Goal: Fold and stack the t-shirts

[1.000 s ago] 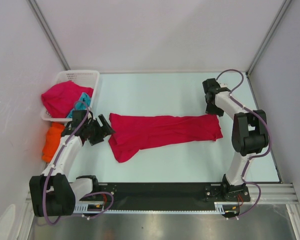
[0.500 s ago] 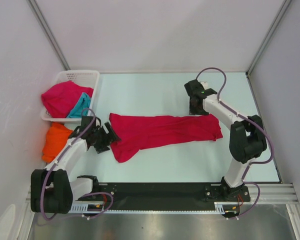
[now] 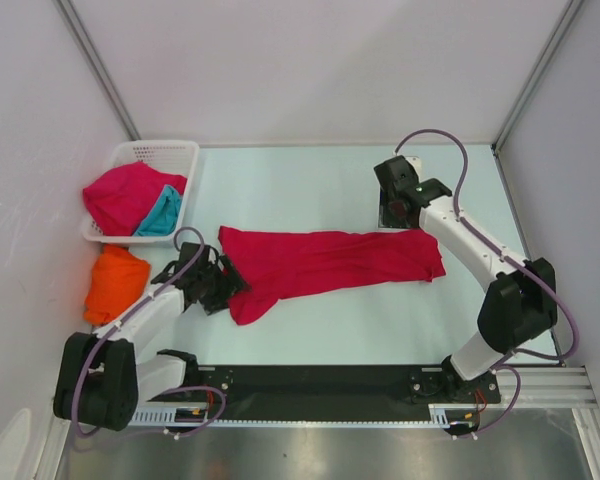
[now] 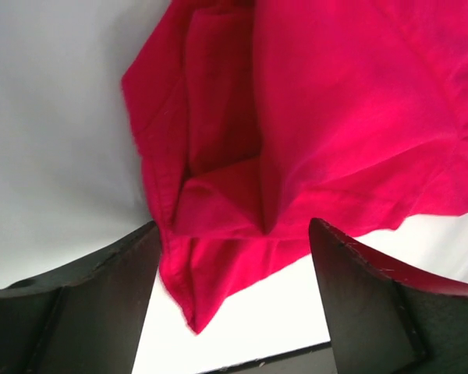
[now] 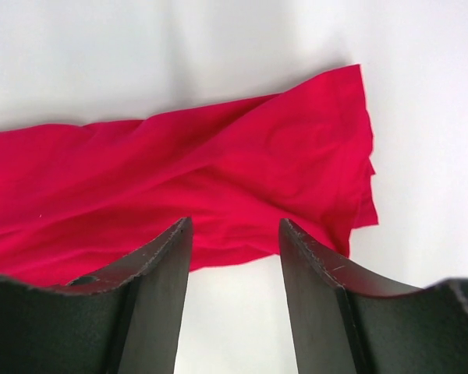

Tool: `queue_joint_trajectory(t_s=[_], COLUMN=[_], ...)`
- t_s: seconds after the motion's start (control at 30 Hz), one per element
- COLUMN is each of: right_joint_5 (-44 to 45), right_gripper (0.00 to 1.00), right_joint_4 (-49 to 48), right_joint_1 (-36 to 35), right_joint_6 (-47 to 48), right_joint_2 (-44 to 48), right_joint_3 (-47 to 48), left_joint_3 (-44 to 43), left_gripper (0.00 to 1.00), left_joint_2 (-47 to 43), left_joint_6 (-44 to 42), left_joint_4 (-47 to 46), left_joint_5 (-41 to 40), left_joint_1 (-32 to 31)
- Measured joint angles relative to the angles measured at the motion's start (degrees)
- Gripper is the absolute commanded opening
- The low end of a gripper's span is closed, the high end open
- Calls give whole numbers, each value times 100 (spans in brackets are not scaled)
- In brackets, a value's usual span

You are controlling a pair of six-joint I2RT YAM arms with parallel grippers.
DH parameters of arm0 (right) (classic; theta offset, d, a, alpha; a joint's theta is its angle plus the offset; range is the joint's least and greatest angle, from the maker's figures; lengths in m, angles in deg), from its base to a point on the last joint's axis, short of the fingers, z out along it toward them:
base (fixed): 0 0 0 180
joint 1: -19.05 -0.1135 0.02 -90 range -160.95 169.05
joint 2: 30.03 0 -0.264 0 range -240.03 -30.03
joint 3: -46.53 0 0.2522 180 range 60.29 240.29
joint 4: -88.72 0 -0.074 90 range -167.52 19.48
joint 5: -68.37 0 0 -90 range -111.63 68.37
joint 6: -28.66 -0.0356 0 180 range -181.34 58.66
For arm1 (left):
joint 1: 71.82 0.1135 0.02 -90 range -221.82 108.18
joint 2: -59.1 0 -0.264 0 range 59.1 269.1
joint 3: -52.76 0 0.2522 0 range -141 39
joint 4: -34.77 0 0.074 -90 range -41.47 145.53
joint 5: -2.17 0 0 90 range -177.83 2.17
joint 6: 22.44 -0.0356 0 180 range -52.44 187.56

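A crimson-red t-shirt (image 3: 330, 262) lies in a long crumpled band across the middle of the table. My left gripper (image 3: 224, 284) is open at its left end. In the left wrist view the shirt (image 4: 320, 117) has its lower corner lying between my open left gripper (image 4: 234, 226). My right gripper (image 3: 391, 214) is open and empty just behind the shirt's far right edge. In the right wrist view the gripper (image 5: 234, 224) hovers at the shirt's (image 5: 218, 171) edge. A second crimson shirt (image 3: 123, 192) and a teal shirt (image 3: 161, 214) lie in the basket. An orange shirt (image 3: 116, 282) lies bunched at the table's left edge.
The white lattice basket (image 3: 160, 152) stands at the far left, against the left wall. A black strip (image 3: 320, 380) runs along the table's near edge between the arm bases. Walls and metal posts close in the back and both sides.
My left gripper has moved right and nearer, along the shirt's left end to its lower corner. My right arm has swung left from the far right corner to the shirt's far edge.
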Motion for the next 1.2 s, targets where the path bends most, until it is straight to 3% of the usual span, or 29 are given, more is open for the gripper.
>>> queue_joint_trajectory(t_s=[0.13, 0.17, 0.2, 0.33, 0.47, 0.63, 1.03, 1.1, 1.2], right_joint_5=[-4, -4, -7, 2, 42, 72, 76, 81, 85], right_gripper=[55, 55, 55, 56, 56, 56, 56, 56, 56], right_joint_4=[216, 273, 315, 424, 557, 702, 796, 811, 811], right_joint_1=[0, 0, 0, 0, 0, 0, -39, -81, -140], right_joint_6=[11, 11, 11, 11, 13, 13, 7, 4, -2], right_joint_2=[229, 262, 295, 400, 452, 452, 407, 334, 197], right_joint_3=[168, 243, 315, 470, 496, 503, 811, 890, 988], left_joint_3=[37, 37, 35, -11, -236, -785, -3676, -4413, -5453], left_gripper=[59, 49, 24, 0, 0, 1, 7, 13, 43], left_joint_2=[398, 507, 662, 1305, 1668, 1993, 3370, 3893, 4787], left_joint_6=[177, 221, 275, 476, 498, 380, -581, -717, -896], left_joint_4=[-643, -809, -1025, -1770, -1930, -1416, -17, 236, 444], left_joint_5=[103, 144, 201, 522, 752, 723, 560, 553, 721], left_joint_1=[-109, -133, -170, -271, -286, -170, 1587, 1631, 1624])
